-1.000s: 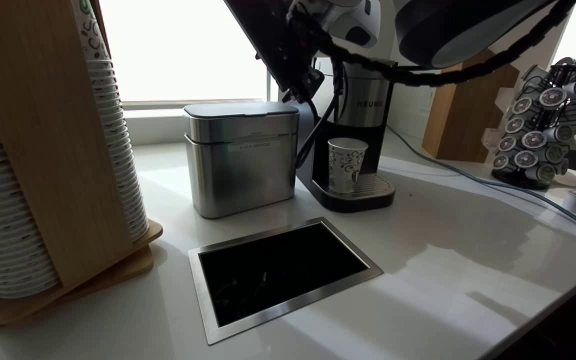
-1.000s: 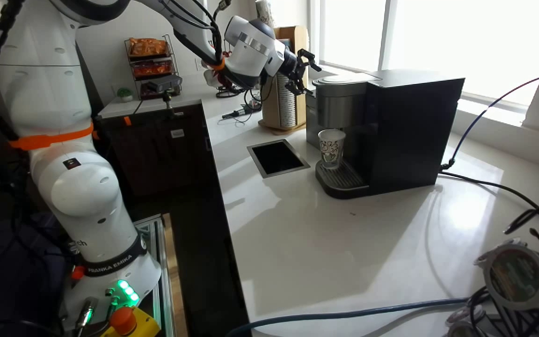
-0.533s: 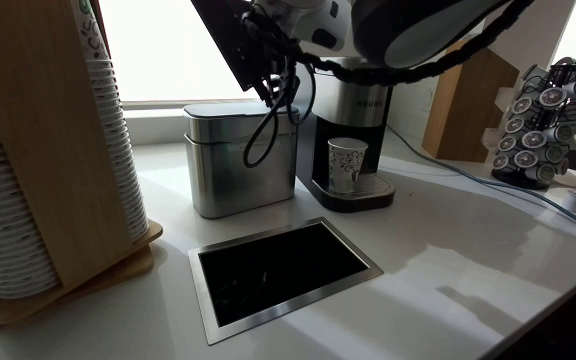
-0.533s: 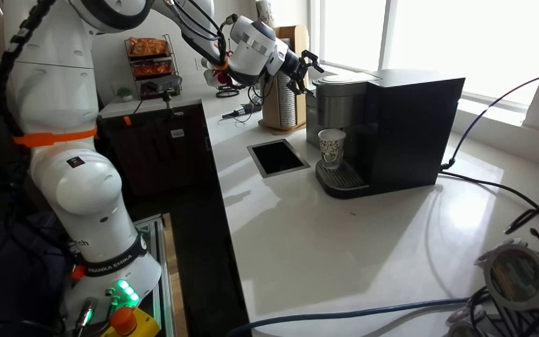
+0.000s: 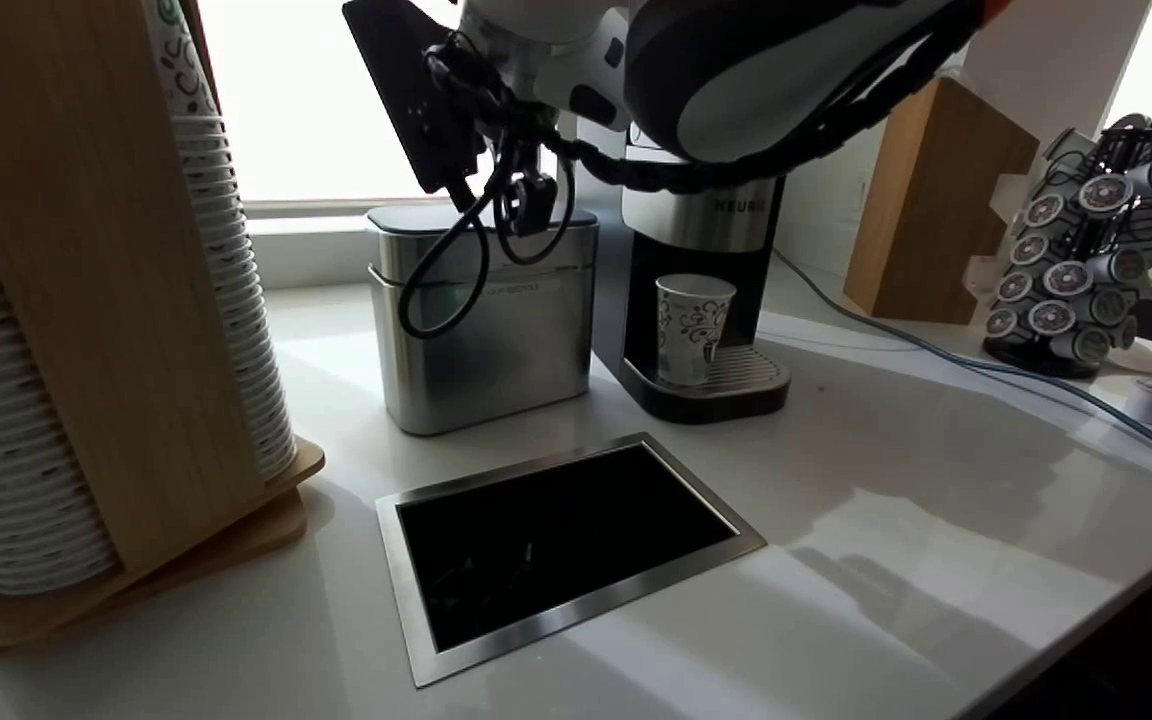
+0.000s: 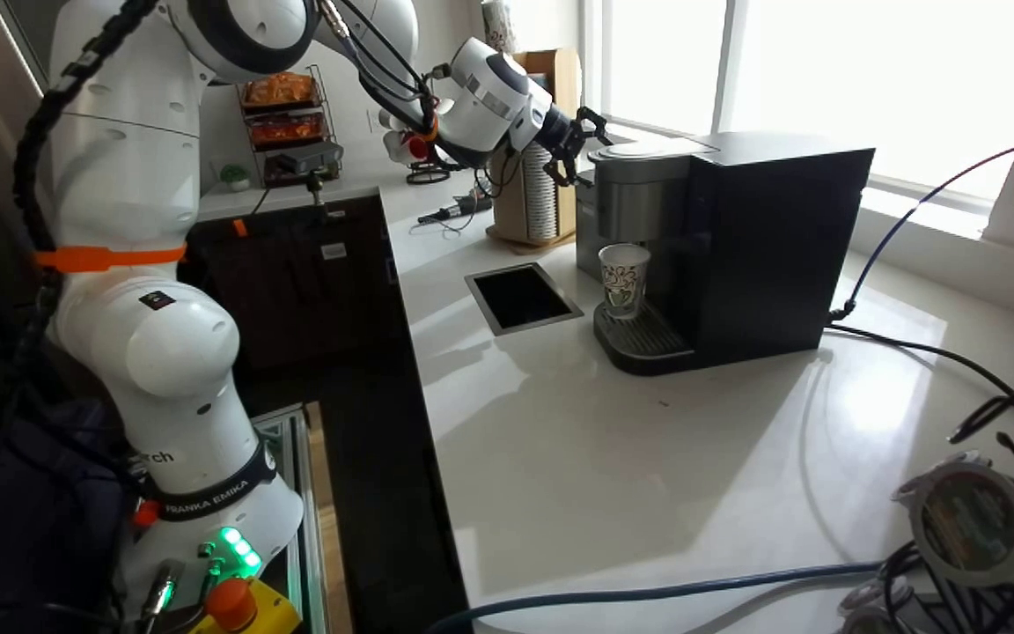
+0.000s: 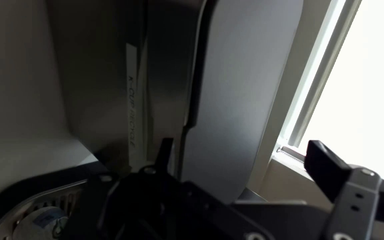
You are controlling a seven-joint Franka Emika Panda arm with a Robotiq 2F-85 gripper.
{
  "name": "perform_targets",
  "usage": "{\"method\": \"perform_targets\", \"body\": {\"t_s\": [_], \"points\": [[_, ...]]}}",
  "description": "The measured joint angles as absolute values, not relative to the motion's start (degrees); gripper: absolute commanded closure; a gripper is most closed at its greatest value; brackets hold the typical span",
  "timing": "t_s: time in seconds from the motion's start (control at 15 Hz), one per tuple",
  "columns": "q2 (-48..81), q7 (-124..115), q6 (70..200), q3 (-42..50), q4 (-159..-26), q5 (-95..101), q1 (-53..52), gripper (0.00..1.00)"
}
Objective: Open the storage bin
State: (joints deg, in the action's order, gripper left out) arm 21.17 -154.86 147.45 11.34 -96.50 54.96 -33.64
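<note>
Storage bin [image 5: 496,360] stands closed

In an exterior view, the bin is left of the coffee maker [image 5: 691,230]. In an exterior view, the tool [image 6: 595,161] is spread wide, holding nothing. In the wrist view, one finger [image 7: 164,152] is near the lid [image 7: 238,86], contact unclear

Brushed-metal storage bin [image 5: 508,358], lid [image 7: 237,90] closed, upright on counter [image 5: 836,440]

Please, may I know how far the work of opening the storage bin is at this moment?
Done: the gripper is close to the bin, with its jaws apart.
In hand: in the wrist view, one fingertip appears near the edge of the lid; whether it touches, I cannot tell.
Left: the lid lies flat on the bin, so lifting it seems not yet begun.
</note>
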Motion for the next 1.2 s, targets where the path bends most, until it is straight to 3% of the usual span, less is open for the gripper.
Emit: {"method": "perform_targets", "body": {"t_s": [0.8,1.2], "points": [[24.41,-154.81,145.79,27.63,-97.43,45.16,-48.41,0.00],[23.56,-156.75,144.83,23.62,-99.58,49.75,-45.39,0.00]]}}
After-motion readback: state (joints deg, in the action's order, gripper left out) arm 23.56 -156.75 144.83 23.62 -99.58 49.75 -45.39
